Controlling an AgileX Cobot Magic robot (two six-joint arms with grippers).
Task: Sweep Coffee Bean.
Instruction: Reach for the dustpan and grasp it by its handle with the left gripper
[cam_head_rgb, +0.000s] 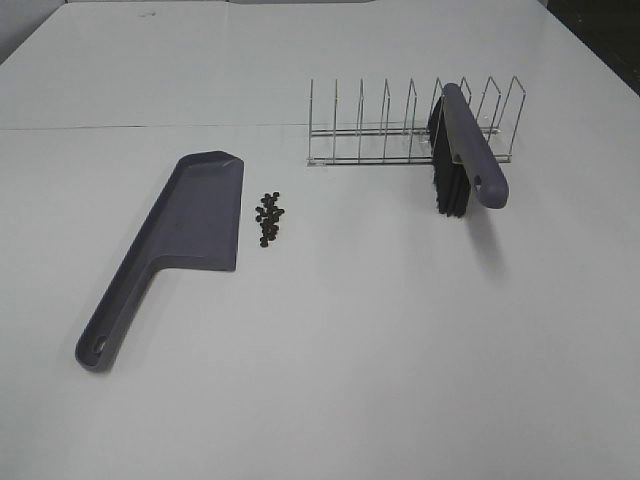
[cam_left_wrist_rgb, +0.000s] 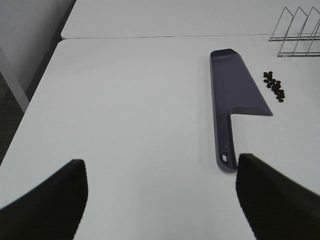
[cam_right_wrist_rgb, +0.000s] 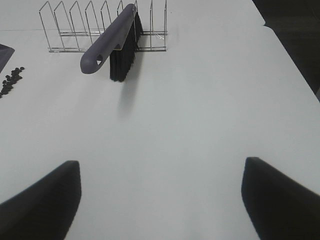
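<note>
The coffee beans (cam_head_rgb: 269, 218) lie in a small dark cluster on the white table, just right of the grey-purple dustpan (cam_head_rgb: 185, 232). They also show in the left wrist view (cam_left_wrist_rgb: 274, 86) beside the dustpan (cam_left_wrist_rgb: 235, 92), and at the edge of the right wrist view (cam_right_wrist_rgb: 10, 81). A grey-purple brush (cam_head_rgb: 468, 155) with black bristles leans in a wire rack (cam_head_rgb: 400, 125); it shows in the right wrist view (cam_right_wrist_rgb: 111, 41). My left gripper (cam_left_wrist_rgb: 160, 200) is open and empty, well short of the dustpan handle. My right gripper (cam_right_wrist_rgb: 160, 200) is open and empty, short of the brush. Neither gripper shows in the exterior view.
The wire rack (cam_right_wrist_rgb: 75, 27) stands at the back of the table. A seam (cam_head_rgb: 150, 127) runs across the table behind the dustpan. The table's left edge (cam_left_wrist_rgb: 30, 105) drops to the floor.
</note>
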